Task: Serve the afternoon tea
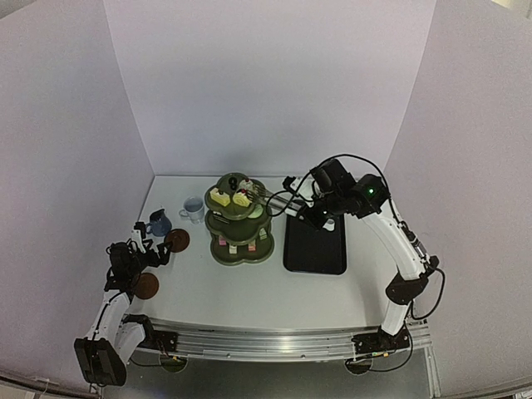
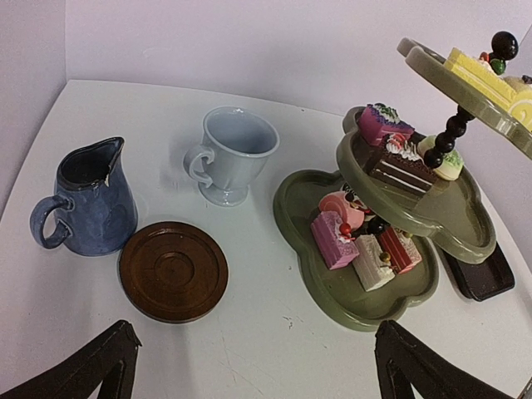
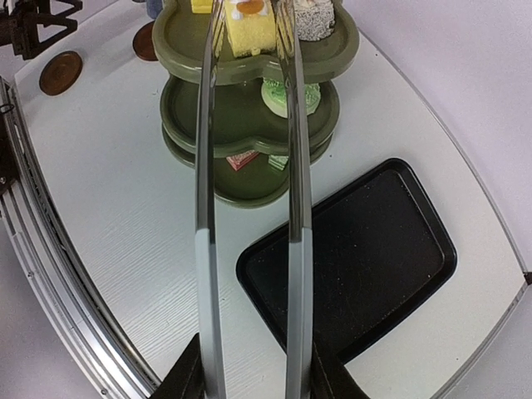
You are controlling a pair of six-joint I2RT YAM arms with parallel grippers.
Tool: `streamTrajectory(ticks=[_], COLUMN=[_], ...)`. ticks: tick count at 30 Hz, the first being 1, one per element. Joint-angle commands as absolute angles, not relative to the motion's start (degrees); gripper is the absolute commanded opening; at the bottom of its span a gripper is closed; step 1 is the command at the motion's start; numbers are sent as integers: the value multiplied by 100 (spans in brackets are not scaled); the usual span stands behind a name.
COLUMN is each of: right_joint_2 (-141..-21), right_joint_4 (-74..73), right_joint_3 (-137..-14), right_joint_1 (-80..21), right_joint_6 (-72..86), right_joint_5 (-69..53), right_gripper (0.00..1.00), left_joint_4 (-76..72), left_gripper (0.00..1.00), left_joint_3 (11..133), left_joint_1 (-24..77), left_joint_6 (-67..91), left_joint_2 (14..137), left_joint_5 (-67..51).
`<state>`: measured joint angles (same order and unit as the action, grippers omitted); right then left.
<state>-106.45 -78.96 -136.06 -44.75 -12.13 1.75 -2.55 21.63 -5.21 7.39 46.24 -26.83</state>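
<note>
A white table (image 1: 249, 291) is shown, walled on three sides; the dark green three-tier stand (image 3: 174, 50) is set at its middle, with the black tray (image 3: 374, 249) just beside it on the right; the right gripper (image 3: 256, 374) is clamped on metal tongs (image 3: 204, 208), whose long arms reach forward, parted, either side of a yellow cake (image 3: 249, 29) on the top tier; the left gripper (image 2: 253, 341), jaws wide apart, is seen near a brown saucer (image 2: 173, 270).

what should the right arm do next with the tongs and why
Probably lift the tongs straight up, clear of the stand. The yellow cake sits flat on the top tier, and the tong arms held by the right gripper flank it, seemingly without pinching, so pulling sideways might knock it.
</note>
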Motion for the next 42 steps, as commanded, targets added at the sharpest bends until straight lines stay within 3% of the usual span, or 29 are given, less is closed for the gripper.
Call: streamTrajectory(ticks=[1,7,11,16,28,42], right_joint_2=[-10580,-10198,-9900,-9658,-9254,-9917], right_joint_4=[-8677,-8054,-7459,-7322,-4930,-3522], right_joint_3=[-13818,-13606,-13267,-12103,-7967,-6286], right_joint_1=[-4500,-4487,-4358,-3739,-3349,-3349], right_joint_6=[-1070,-639,74,1547,3205,3549], right_joint_5=[308,1110,2071,2979,2139,1438], right_gripper=[34,30,32,34,34,33], left_joint_4=[-457,-470,-520,-629,-446,-290], left_gripper=[100,100,100,100,100,100], left_joint_3=[2149,2143,2129,2113,2199,2212], left_joint_1=[-551,-552,-546,-547,-552,-552], left_joint_6=[669,682,709,850,951,827], left_joint_2=[4601,4599,4597,4596,4483,4477], left_joint_5=[-2716,-2711,-2706,-2649,-2482,-2440])
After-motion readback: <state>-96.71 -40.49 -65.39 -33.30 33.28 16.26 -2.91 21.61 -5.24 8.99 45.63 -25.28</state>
